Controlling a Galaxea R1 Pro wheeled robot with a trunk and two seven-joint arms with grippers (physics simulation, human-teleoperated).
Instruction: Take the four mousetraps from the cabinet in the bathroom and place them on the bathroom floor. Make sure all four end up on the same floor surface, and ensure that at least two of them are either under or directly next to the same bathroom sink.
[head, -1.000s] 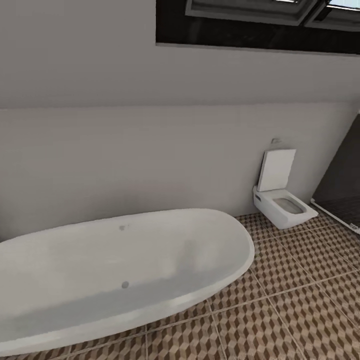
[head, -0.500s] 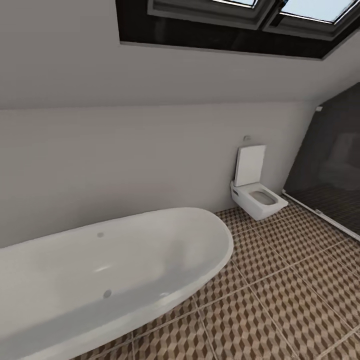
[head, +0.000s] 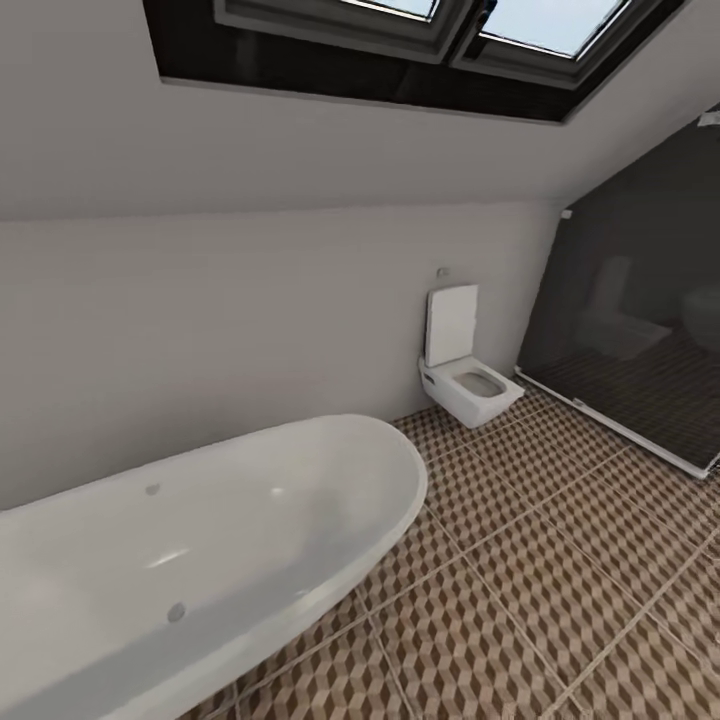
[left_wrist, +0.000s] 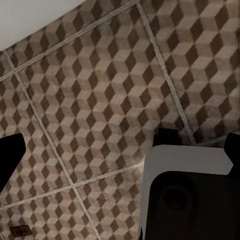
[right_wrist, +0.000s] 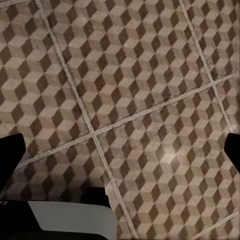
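The bathroom floor (head: 560, 600) of brown and cream cube-pattern tiles spreads from the centre to the right of the head view. My left gripper (left_wrist: 122, 155) hangs open over the floor (left_wrist: 100, 90), its black fingertips (left_wrist: 11, 160) far apart with nothing between them. A small flat dark-brown rectangle (left_wrist: 19, 231), possibly one of the mousetraps, lies on a tile in the left wrist view. Above bare tiles (right_wrist: 130, 75), my right gripper (right_wrist: 122, 155) is open and empty too. The cabinet and the sink are out of view.
A white oval bathtub (head: 180, 560) fills the lower left. A white square-edged toilet (head: 462, 375) hangs on the far wall, beside a dark glass shower screen (head: 630, 300) at the right. A skylight (head: 400, 40) sits in the sloped ceiling. A white robot part (left_wrist: 190, 195) shows under the left wrist.
The head camera has swung to the right: bathtub and toilet have slid left in the picture, and more of the dark shower screen and skylight has come into view.
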